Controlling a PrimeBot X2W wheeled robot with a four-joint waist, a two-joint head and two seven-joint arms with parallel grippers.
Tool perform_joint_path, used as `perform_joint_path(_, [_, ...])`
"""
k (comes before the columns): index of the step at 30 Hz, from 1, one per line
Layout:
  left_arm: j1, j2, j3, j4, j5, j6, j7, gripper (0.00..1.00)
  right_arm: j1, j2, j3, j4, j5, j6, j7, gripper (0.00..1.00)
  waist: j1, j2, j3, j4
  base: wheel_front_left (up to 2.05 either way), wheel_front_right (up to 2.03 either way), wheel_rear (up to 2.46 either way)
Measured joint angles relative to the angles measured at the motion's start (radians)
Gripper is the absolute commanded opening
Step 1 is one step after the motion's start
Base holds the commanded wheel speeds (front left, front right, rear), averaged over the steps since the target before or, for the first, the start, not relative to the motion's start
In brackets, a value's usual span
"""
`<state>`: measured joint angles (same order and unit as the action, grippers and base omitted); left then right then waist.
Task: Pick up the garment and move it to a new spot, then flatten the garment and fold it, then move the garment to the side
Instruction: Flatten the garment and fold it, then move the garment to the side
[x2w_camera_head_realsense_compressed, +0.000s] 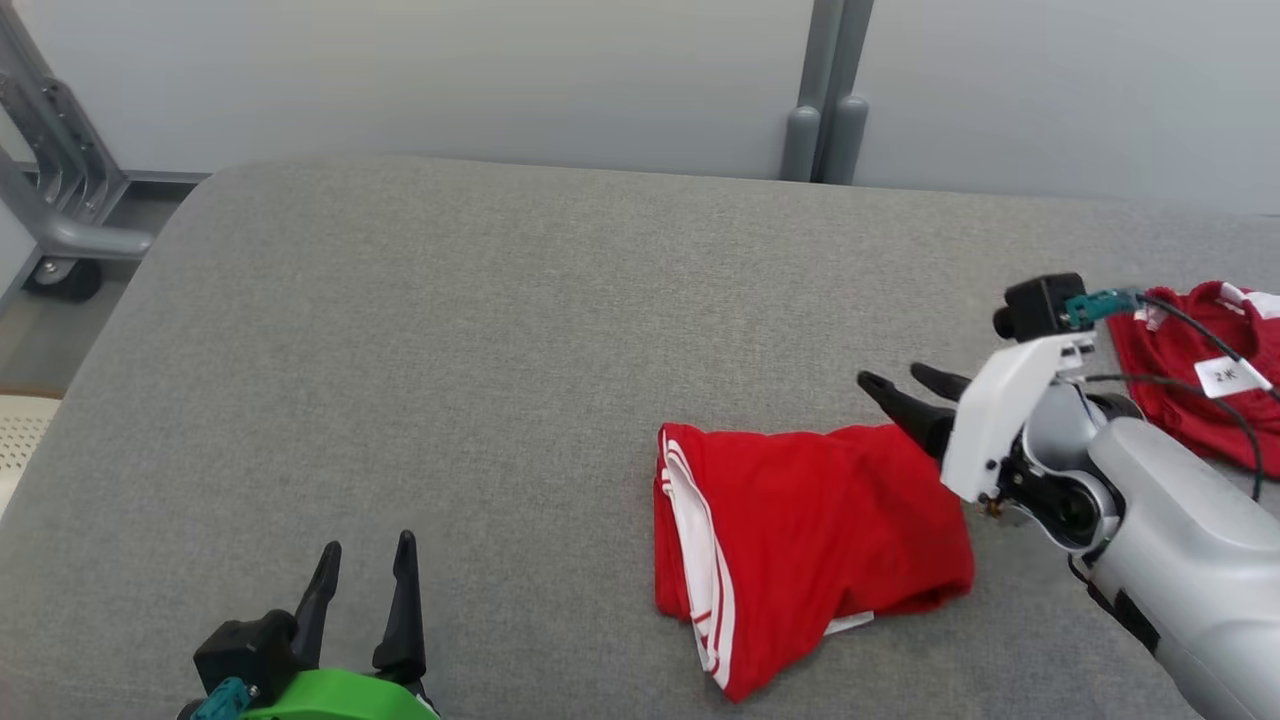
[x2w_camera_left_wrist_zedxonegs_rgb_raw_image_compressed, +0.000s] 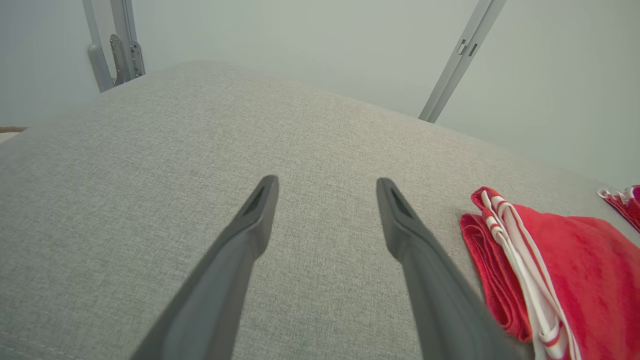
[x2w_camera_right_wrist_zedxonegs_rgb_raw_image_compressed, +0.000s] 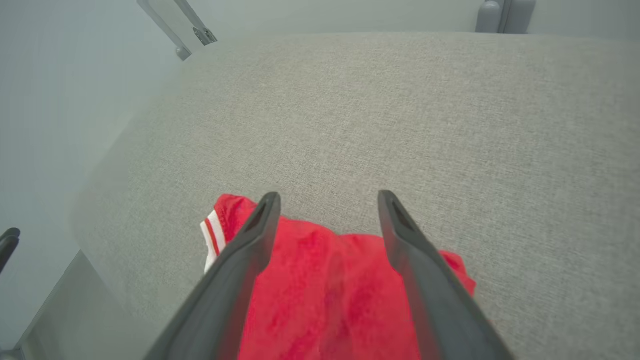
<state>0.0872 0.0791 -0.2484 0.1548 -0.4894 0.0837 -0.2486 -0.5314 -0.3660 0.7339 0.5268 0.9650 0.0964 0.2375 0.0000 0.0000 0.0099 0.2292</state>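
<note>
Bright even light, soft shadows, wrist views blurred at edges

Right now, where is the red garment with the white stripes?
In the head view the red garment lies on the grey cushion, right of centre, close to the open right gripper; a second red cloth lies farther right.

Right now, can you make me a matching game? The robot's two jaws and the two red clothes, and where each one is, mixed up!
1. left gripper
2. right gripper
3. folded red garment
4. red garment with a white tag

A. far right edge of the head view
B. jaws apart, above the folded garment's far edge
C. on the grey cushion, white stripes at its left end
D. jaws apart over bare cushion, lower left

Pairs: 1-D, 2-B, 3-C, 4-A
</note>
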Motion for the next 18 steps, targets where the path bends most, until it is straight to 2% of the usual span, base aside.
perform_joint_path(7, [0.000,0.001,0.004,-0.009,0.002,0.000,0.000,1.00,0.112,-0.059,-0.024,0.034,0.022,-0.002,-0.024,1.00,0.0000,0.0000,0.004,-0.050,0.00,0.00,0.00])
perform_joint_path(18, [-0.001,0.003,-0.022,-0.026,0.013,-0.002,0.000,1.00,0.155,-0.055,-0.046,0.042,0.065,-0.002,-0.056,1.00,0.0000,0.0000,0.041,-0.086,0.00,0.00,0.00])
